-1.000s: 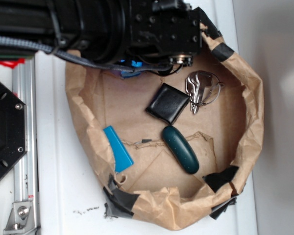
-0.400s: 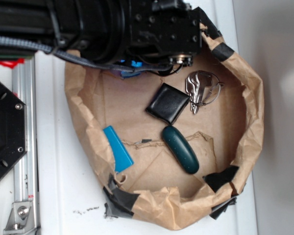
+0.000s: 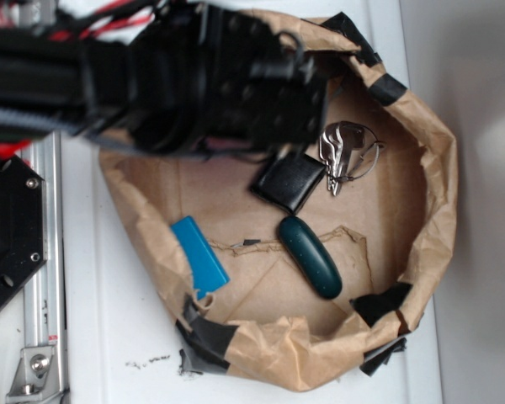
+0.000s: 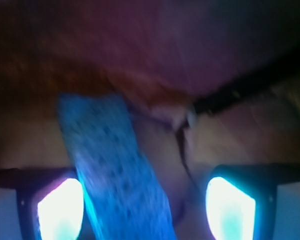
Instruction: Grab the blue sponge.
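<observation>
Your blue sponge (image 4: 115, 170) up close in the wrist view, slanting just beside the left finger (image 4: 55, 207), not squeezed, gripper (image 4: 142, 207) spread wide, brown paper bag (image 3: 429, 194) around, blue box (image 3: 199, 255) and dark teal case (image 3: 310, 257) inside.

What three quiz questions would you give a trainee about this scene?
1. True or false: the keys lie outside the paper bag.
2. In the wrist view, what lies between the fingers of the pincer? A: the blue sponge. B: the keys. C: nothing.
3. Fill in: the pincer is ___ (open or shut).
Key: 1 false; 2 A; 3 open.
</observation>
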`<state>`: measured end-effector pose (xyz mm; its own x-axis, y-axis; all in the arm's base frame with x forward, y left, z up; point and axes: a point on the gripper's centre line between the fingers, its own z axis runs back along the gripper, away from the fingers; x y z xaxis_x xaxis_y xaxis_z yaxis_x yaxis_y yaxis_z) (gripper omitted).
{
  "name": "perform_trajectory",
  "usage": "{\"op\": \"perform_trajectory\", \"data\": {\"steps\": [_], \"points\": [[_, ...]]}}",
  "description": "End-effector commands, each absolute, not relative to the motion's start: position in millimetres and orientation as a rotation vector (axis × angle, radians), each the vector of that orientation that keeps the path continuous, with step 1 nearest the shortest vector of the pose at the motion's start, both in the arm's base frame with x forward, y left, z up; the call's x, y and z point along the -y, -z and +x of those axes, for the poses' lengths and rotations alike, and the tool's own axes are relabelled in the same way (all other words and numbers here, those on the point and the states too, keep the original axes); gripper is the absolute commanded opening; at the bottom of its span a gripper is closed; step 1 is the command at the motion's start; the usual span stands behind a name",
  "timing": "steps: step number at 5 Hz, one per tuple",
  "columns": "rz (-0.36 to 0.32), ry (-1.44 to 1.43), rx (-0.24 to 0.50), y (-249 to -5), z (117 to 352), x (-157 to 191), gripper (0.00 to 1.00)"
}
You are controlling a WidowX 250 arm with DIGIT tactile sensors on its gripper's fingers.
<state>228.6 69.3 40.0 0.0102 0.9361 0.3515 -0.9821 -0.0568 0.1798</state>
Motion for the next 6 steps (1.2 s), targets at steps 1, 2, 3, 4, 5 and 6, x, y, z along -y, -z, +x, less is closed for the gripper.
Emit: {"op": "perform_trajectory", "data": {"steps": [1,2,3,4,5,6], "points": [[0.372,-1.605,0.344,-62,223,-65,1.0],[0.341,-1.532,0.353,-56,221,-71,1.0],[0.327,-1.513,0.363,-53,224,-72,1.0],[0.315,-1.48,0.361,-47,227,-68,1.0],[0.329,-1.38,0.37,-34,233,-65,1.0],[0.32,-1.383,0.341,-23,231,-77,1.0]]}}
